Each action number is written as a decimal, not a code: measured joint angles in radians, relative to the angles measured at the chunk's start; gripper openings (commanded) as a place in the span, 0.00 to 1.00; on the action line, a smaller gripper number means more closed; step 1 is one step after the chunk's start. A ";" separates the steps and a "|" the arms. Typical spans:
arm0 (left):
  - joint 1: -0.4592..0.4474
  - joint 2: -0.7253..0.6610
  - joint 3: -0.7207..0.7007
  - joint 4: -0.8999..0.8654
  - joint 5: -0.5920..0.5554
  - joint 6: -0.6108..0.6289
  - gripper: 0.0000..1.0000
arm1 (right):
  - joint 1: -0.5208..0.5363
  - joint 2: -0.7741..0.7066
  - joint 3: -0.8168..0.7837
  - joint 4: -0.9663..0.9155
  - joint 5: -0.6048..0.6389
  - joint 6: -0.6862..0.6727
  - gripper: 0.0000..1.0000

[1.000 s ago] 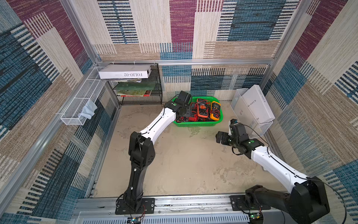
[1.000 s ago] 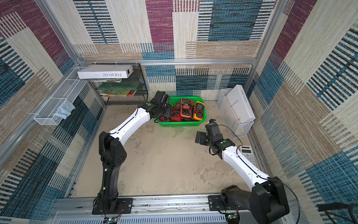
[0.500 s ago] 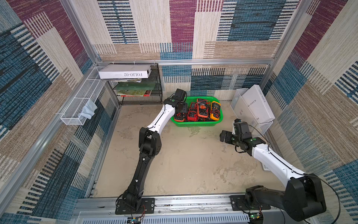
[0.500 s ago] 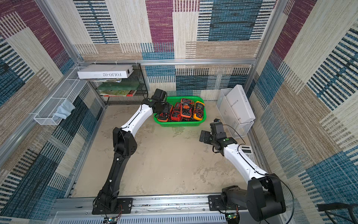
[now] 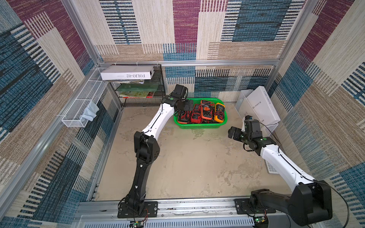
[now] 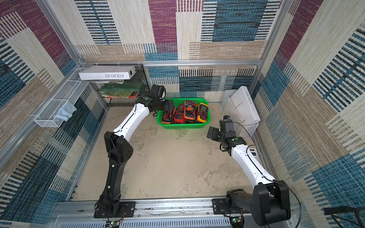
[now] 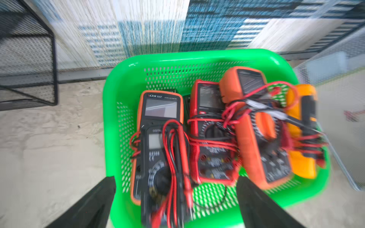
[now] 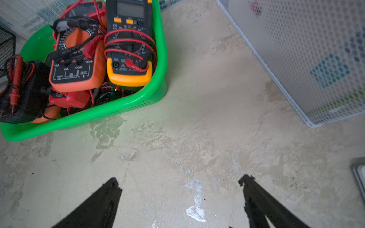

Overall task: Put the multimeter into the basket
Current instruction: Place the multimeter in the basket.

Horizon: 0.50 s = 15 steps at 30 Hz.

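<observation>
the green basket stands on the beige desk near the back wall, just beside the black mesh rack. the left pincer hangs over the basket's end nearest that rack. its fingers are spread wide and pinch nothing. below it, between the fingers and clear of both, the black multimeter lies inside the basket with its red and black leads draped over it. it rests on top of an orange-edged meter. a red meter, an orange meter and a yellow meter fill the other end of the basket, tangled in red wire. the right pincer is also spread and empty. it hovers over bare desk between the basket and the white mesh bin, apart from both.
</observation>
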 measured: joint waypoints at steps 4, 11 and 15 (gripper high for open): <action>-0.023 -0.222 -0.262 0.067 -0.003 0.026 1.00 | -0.054 -0.008 0.011 0.021 0.001 -0.008 0.99; -0.027 -0.680 -0.861 0.294 -0.074 0.034 1.00 | -0.127 -0.003 -0.042 0.144 -0.028 -0.047 1.00; -0.027 -0.947 -1.196 0.438 -0.166 0.058 1.00 | -0.147 -0.019 -0.121 0.259 -0.053 -0.086 1.00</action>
